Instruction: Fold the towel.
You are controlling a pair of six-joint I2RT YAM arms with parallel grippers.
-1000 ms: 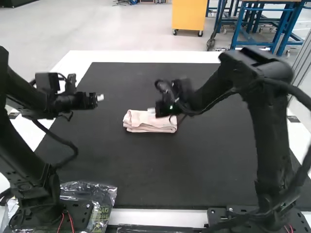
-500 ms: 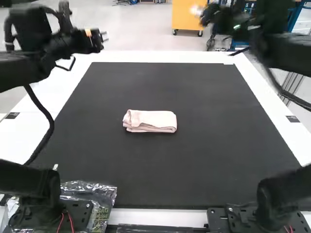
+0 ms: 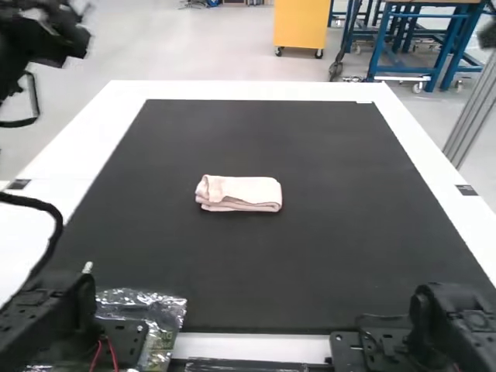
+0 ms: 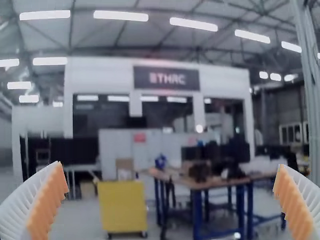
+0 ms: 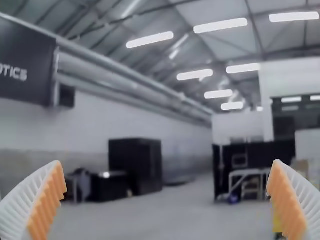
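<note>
Over on the left, I see the dark body of the left gripper (image 3: 58,39) high at the corner of the high view, smeared enough that its outline is hard to trace. Its own wrist view makes its state plain: the white ribbed fingers stand wide apart, orange pads (image 4: 49,200) facing each other, its grip let go. On the near side of that gripper, a black cable (image 3: 56,225) loops down toward the left arm's base (image 3: 58,310), and just beside the base lies some crinkled clear plastic (image 3: 143,302). To the gripper's right, well apart from it, the towel (image 3: 240,190) lies on the black mat (image 3: 248,263), pale pink and folded into a neat oblong packet, its layers stacked along the near edge. Farther right, the right arm's base (image 3: 446,325) sits at the near side of the white table (image 3: 252,345). A dark piece (image 3: 487,35) pokes in at the far right; I can't tell which part it is. The right gripper (image 5: 167,162) is released too, its ribbed fingers spread well apart in its wrist view.
</note>
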